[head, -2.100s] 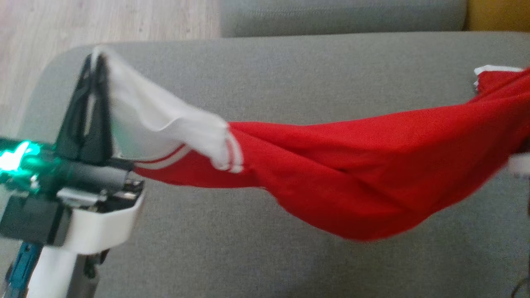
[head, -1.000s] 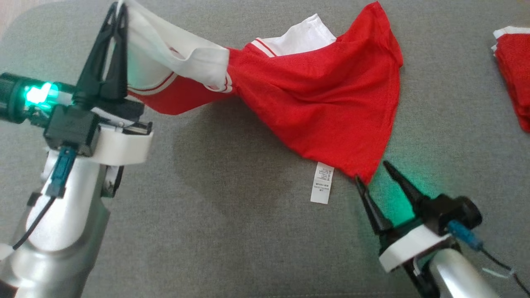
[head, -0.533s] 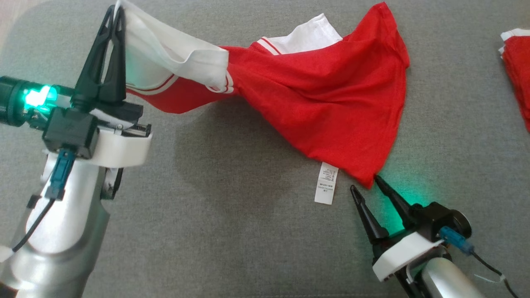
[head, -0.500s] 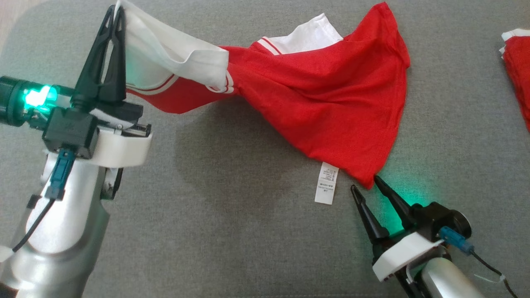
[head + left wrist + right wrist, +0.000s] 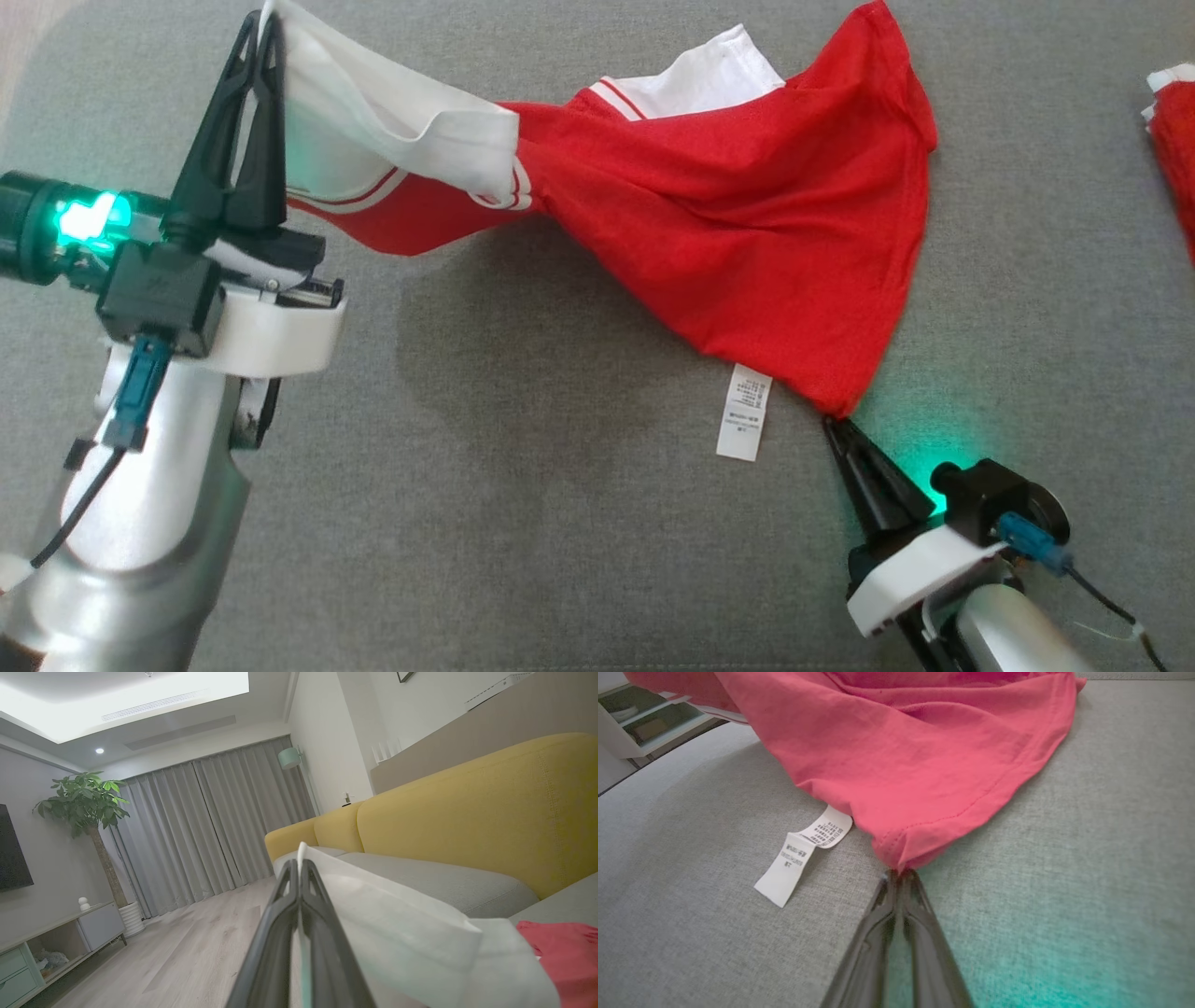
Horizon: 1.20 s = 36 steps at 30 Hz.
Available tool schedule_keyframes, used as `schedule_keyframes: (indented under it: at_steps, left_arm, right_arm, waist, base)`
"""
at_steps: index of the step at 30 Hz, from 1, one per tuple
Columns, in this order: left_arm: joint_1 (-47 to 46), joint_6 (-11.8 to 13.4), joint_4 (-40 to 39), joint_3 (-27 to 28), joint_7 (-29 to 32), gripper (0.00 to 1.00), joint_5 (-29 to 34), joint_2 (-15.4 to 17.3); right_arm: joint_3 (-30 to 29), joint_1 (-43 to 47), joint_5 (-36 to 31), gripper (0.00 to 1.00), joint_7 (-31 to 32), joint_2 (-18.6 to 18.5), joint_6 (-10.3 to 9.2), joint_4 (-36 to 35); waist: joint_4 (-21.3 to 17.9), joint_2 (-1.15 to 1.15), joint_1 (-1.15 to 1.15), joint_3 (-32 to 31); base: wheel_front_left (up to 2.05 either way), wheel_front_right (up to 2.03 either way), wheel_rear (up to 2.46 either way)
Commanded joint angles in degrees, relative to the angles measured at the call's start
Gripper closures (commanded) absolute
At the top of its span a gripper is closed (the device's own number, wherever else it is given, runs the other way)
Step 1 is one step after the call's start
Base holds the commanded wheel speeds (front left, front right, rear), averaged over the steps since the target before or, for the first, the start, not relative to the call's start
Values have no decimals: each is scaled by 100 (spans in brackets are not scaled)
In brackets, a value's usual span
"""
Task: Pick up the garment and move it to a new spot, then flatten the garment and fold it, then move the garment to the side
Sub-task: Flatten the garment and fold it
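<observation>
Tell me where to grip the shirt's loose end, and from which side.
On the shirt, take the lower hem corner beside the label, coming low along the cushion from the robot's side: it juts out as a point there. The right gripper looks shut on it.

Red, white-sleeved garment [image 5: 766, 224]; grey cushion [image 5: 523, 523]

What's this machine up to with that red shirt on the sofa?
A two-armed robot is handling a red and white T-shirt on a grey fabric sofa cushion. Its left claw is clamped on the shirt's white part and holds it up off the cushion. Its right claw, low on the cushion, is shut on the bottom hem corner, beside the white care label. The shirt is bunched, not yet flattened or folded.
</observation>
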Motion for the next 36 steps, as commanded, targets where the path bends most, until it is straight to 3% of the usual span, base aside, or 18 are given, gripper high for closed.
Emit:
schedule_keyframes:
  at_steps: [1, 5, 11, 22, 29, 36]
  left_arm:
    - [-120, -6, -213, 299, -27, 100, 62, 148]
    - [-76, -15, -185, 319, -27, 100, 77, 148]
    - [11, -67, -266, 384, -27, 100, 86, 187]
    - [-171, -389, -951, 576, -27, 100, 77, 361]
    - [-1020, -854, -1043, 582, -27, 100, -33, 543]
    - [-2575, -1231, -370, 143, 440, 100, -447, 563]
  right_arm:
    - [78, -57, -70, 100, -30, 10, -4, -59]
    - [-54, -112, -165, 100, -30, 18, -4, -267]
    - [-473, -54, -253, 100, -30, -1, -4, -1303]
    - [-1944, -556, -8, 100, -30, -175, -4, -3188]
    - [-2406, -1462, 170, 100, -27, -760, -4, -3187]
    - [-2229, -2815, 354, 100, 383, -1304, -4, -2256]
  waist:
    - [-1, 0, 0, -4]
    - [-37, 0, 0, -104]
    - [-180, 0, 0, -429]
    - [-448, 0, 0, -1197]
    - [-461, 0, 0, -1310]
    - [-350, 0, 0, -770]
  base:
    - [0, 0, 0]
    - [0, 0, 0]
    - [0, 0, 0]
    - [0, 0, 0]
    - [0, 0, 0]
    - [0, 0, 0]
